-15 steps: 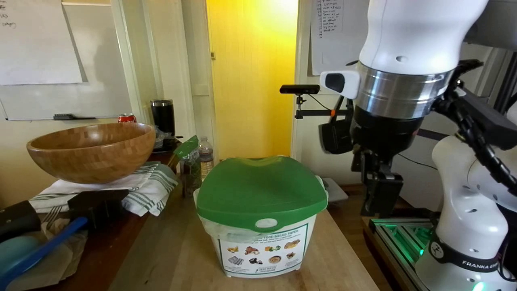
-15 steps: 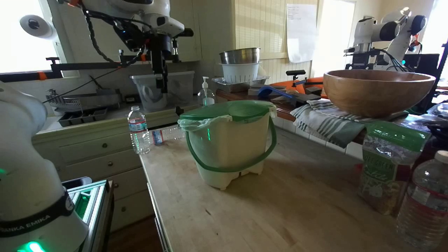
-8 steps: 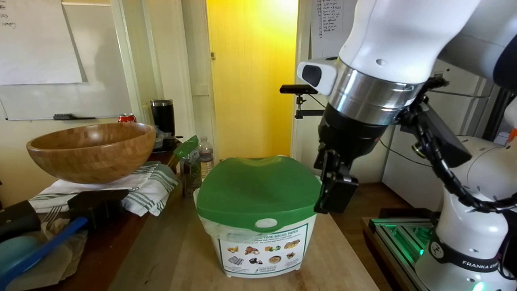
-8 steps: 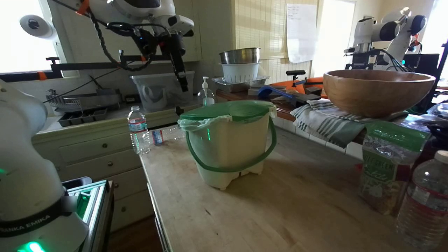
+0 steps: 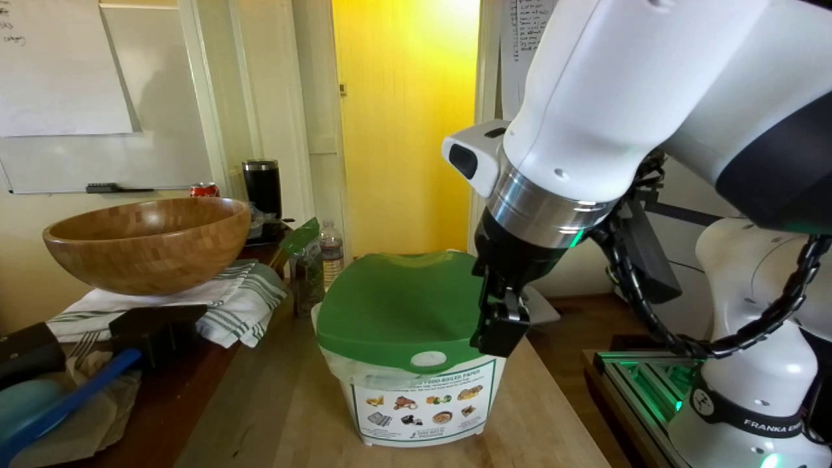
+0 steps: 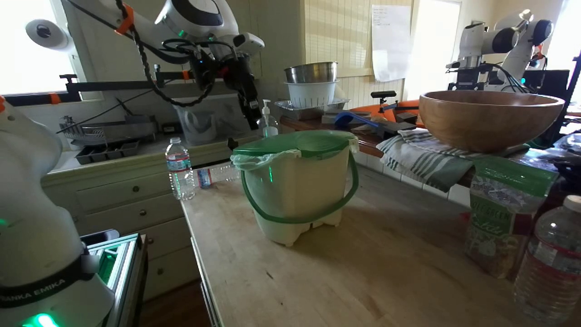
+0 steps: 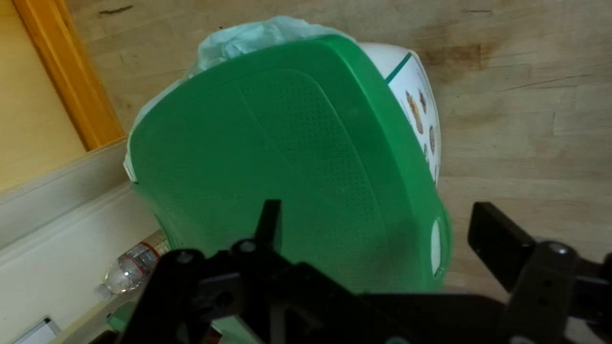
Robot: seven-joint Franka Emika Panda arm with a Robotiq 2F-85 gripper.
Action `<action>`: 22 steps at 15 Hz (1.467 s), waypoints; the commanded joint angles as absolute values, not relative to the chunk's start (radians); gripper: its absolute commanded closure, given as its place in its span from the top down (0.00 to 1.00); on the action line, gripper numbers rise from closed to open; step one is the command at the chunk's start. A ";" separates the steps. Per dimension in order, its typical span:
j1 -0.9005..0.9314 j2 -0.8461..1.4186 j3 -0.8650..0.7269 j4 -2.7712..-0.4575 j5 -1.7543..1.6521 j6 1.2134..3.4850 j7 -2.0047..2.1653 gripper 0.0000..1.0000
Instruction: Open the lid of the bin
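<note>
The green lid (image 5: 396,305) lies closed on the white bin (image 5: 426,409), which stands on the wooden table. The lid (image 6: 290,141) and bin (image 6: 299,186) also show in an exterior view, with pale liner sticking out under the rim. The lid's front tab has an oval slot. My gripper (image 5: 497,341) is tilted near the lid's right side; it also shows in an exterior view (image 6: 253,122), above the lid's level. In the wrist view my gripper (image 7: 375,210) is open and empty, its fingers on either side of the lid's (image 7: 287,157) slotted tab, with no contact visible.
A wooden bowl (image 5: 149,247) sits on a striped towel (image 5: 250,305) beside the bin's table. A bottle (image 6: 180,170) stands behind the bin and another (image 6: 220,175) lies near it. A bag (image 6: 508,218) and a bottle (image 6: 551,263) stand at the table's other end.
My gripper has moved from beside the table toward the bin and tilted, now overlapping the lid's right edge in an exterior view. The lid and bin have not moved.
</note>
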State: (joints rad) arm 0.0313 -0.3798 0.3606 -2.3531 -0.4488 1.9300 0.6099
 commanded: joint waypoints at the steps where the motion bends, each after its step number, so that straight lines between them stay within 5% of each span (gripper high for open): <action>1: 0.057 -0.367 0.339 -2.349 -0.460 1.923 0.617 1.00; 22: 0.097 -0.200 0.315 -2.292 -0.633 1.973 0.590 1.00</action>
